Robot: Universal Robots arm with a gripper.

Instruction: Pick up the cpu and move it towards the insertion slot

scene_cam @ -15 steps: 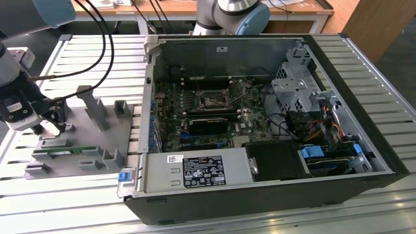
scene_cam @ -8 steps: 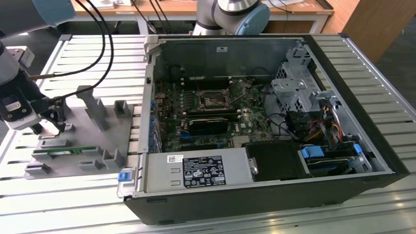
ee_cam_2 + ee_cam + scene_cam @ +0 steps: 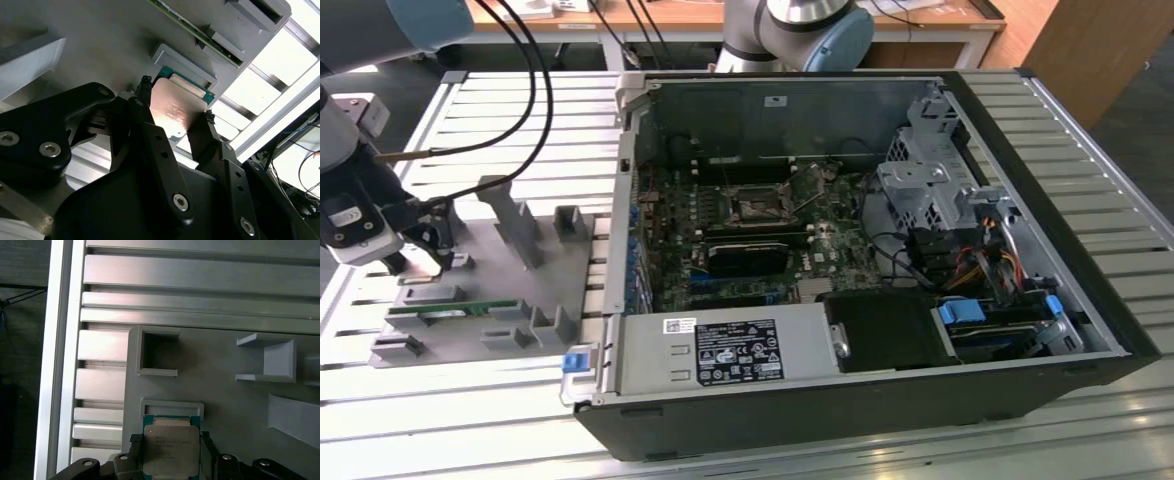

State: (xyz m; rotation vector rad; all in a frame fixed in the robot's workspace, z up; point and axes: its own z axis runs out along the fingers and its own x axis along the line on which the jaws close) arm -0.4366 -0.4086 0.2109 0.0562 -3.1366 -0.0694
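The cpu (image 3: 170, 447), a flat square chip with a silvery top and a green rim, sits between the two black fingers of my gripper (image 3: 170, 439), just off a shallow grey pocket. In the second wrist view the fingertips (image 3: 145, 85) press against opposite edges of the cpu (image 3: 172, 112), so my gripper (image 3: 177, 100) is shut on it. In the exterior view my gripper (image 3: 420, 255) hangs over the grey fixture plate (image 3: 520, 290) at the left. The insertion slot (image 3: 757, 207), a square socket with a metal frame, lies on the board inside the open computer case, well to the right.
A long green memory stick (image 3: 447, 310) lies in the fixture near my gripper. Grey upright holders (image 3: 507, 215) rise beside it. The grey case wall (image 3: 630, 170) stands between fixture and board. Another arm's base (image 3: 794, 30) stands behind the case. Cables hang at the left.
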